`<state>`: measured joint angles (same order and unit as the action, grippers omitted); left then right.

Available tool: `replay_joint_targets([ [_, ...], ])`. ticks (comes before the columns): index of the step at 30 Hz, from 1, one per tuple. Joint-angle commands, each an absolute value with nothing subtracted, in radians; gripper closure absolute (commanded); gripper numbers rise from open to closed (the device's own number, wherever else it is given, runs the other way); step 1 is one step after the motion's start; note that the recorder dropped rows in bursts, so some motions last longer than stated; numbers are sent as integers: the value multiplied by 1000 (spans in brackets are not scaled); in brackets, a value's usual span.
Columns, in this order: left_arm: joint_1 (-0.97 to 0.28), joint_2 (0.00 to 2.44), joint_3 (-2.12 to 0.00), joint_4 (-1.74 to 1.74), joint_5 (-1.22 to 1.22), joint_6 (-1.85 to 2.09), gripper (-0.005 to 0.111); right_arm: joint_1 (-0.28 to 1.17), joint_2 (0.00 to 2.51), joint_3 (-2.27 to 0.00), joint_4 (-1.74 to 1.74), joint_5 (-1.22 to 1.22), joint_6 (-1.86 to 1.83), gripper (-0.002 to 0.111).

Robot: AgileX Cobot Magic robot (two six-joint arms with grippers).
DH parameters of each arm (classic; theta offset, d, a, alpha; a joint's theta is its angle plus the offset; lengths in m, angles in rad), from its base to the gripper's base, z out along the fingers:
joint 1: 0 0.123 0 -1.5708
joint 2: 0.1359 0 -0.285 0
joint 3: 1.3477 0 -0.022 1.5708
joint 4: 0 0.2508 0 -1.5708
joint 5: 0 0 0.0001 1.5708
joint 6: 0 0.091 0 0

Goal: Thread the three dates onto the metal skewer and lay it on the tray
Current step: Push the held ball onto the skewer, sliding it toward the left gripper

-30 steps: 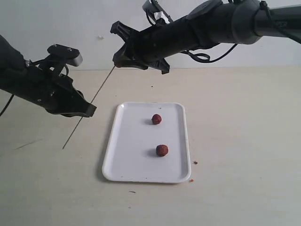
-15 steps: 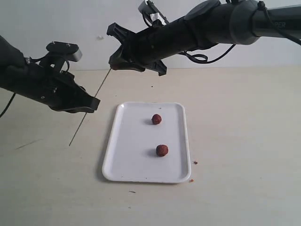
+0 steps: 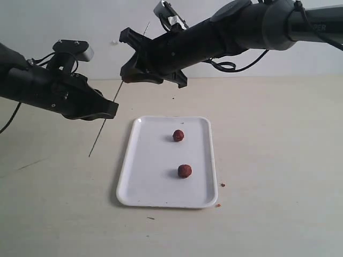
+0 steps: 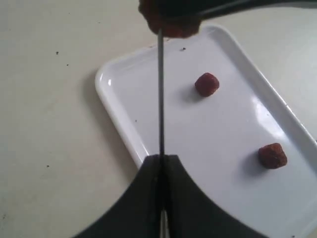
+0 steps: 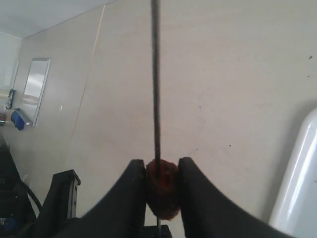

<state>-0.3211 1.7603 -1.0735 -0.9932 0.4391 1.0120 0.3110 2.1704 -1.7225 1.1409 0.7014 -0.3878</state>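
Observation:
The white tray lies flat on the table with two dates on it, one farther back and one nearer. The third date is pinched in my right gripper, which hangs high, behind the tray's back left corner. The thin metal skewer runs through that date. My left gripper is shut on the skewer lower down and holds it slanted in the air. In the left wrist view the skewer rises from the shut jaws toward the held date.
Small brown crumbs lie off the tray's front right corner. The pale table spreads to the right of the tray and in front of it. A light wall stands behind.
My left gripper has moved right and slightly up with the skewer. The skewer has slid further through the held date, and its tip now shows above the right gripper.

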Motion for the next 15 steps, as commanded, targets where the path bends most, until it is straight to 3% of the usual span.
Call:
replay_joint_targets([
  [1,-320,1758,-1073,-1031,373,1018,107,313,2162,-1724,1116,735,-421,70],
  [4,-320,1758,-1073,-1019,373,1022,107,313,2162,-1724,1116,718,-427,49],
  [7,-320,1758,-1073,-994,373,1025,107,313,2160,-1724,1115,719,-454,39],
  [15,-320,1758,-1073,-888,418,1009,107,300,2102,-1724,968,676,-469,38],
])
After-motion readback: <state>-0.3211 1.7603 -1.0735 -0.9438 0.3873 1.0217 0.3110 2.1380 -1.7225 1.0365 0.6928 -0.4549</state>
